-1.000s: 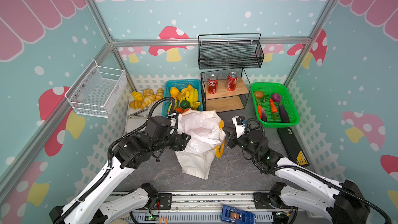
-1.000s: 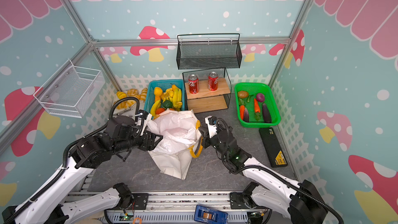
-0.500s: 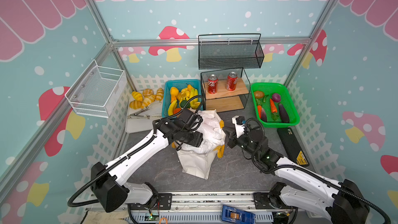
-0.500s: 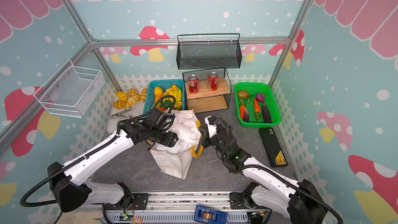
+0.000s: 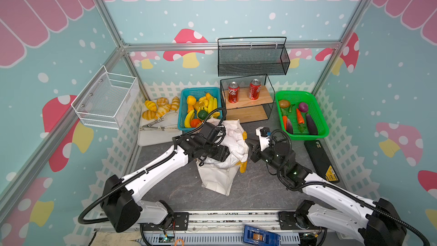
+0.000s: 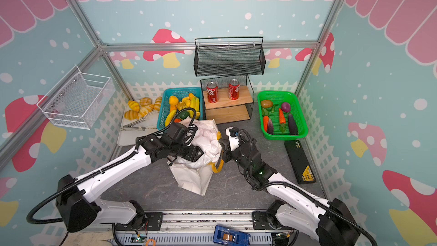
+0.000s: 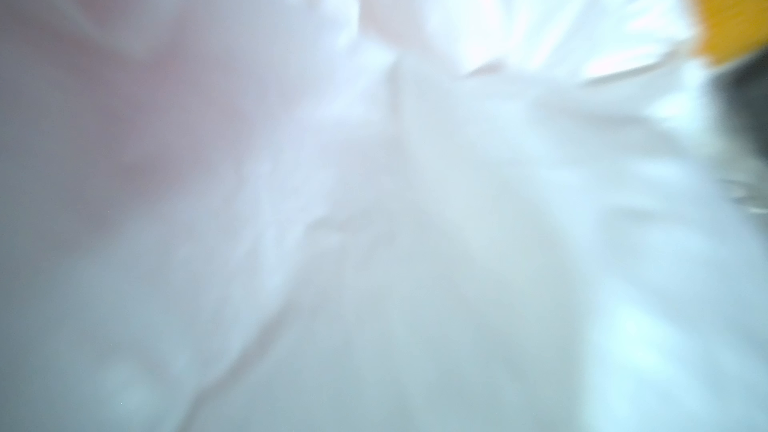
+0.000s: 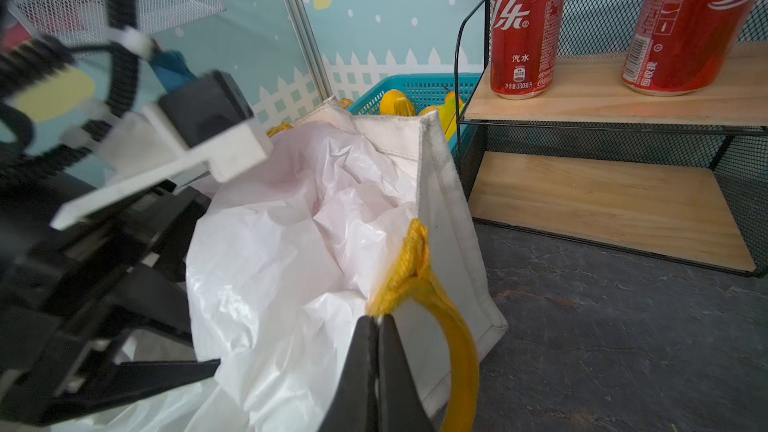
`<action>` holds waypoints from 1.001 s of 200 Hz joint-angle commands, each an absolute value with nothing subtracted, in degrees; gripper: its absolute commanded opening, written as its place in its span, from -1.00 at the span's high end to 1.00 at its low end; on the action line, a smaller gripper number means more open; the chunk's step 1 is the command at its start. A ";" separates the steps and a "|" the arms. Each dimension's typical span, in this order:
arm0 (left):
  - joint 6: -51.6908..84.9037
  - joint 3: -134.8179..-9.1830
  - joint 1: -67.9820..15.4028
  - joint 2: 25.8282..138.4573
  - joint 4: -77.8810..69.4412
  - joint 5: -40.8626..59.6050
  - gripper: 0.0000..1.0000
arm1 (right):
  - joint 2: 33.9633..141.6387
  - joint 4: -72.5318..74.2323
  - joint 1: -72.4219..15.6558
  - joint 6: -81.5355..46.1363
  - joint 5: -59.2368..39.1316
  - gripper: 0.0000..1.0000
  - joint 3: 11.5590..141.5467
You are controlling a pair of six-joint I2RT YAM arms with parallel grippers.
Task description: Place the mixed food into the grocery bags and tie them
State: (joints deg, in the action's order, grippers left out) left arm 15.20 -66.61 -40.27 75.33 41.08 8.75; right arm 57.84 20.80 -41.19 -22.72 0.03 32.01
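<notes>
A cream canvas tote stands mid-table, and a crinkly white plastic bag bulges out of its mouth. My left gripper is open and pressed into that plastic from the left. Its black fingers stand spread, and white film fills the left wrist view. My right gripper is shut on the tote's rim where the yellow handle joins. A toy carrot and eggplant lie in the green basket. The bags' contents are hidden.
A blue basket of bananas and oranges stands behind the tote. Right of it is a wire shelf with two red cans. A white board with bread and tongs lies at the left, a black box at the right. Mesh baskets hang on the walls.
My left gripper has swung from the tote's left side over to its mouth and pushed into the white plastic. The right gripper has kept its hold and place.
</notes>
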 commanded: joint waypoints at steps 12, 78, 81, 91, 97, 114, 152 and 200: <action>13.89 -69.64 -40.68 70.79 33.67 6.34 -0.44 | 55.52 25.23 -40.69 -22.21 1.32 1.00 32.74; 12.13 -76.32 -40.43 87.84 37.79 1.67 -0.45 | 55.55 25.14 -40.69 -21.82 1.39 1.00 33.57; 12.17 -76.17 -40.47 88.48 37.81 1.87 -0.45 | 55.59 25.18 -40.72 -21.85 1.45 1.00 33.61; 12.35 -75.62 -40.51 90.12 37.63 2.72 -0.45 | 55.70 25.33 -40.69 -21.80 1.57 1.00 33.60; 12.52 -74.76 -40.60 90.75 37.04 2.97 -0.45 | 55.73 25.38 -40.69 -21.71 1.66 1.00 33.73; 13.37 -71.34 -41.17 91.32 33.72 3.74 -0.45 | 55.90 25.36 -40.72 -21.46 2.05 1.00 33.64; 13.89 -69.93 -42.09 88.87 30.37 5.71 -0.46 | 55.77 23.92 -39.54 -19.49 3.08 1.00 33.56; 13.88 -72.05 -42.08 77.44 28.27 7.33 -0.61 | 53.31 12.50 -36.39 -13.28 2.40 1.00 37.22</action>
State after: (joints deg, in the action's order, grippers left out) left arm 13.50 -70.52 -41.82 84.49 30.72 5.43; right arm 55.94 15.44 -38.22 -18.31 0.80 32.73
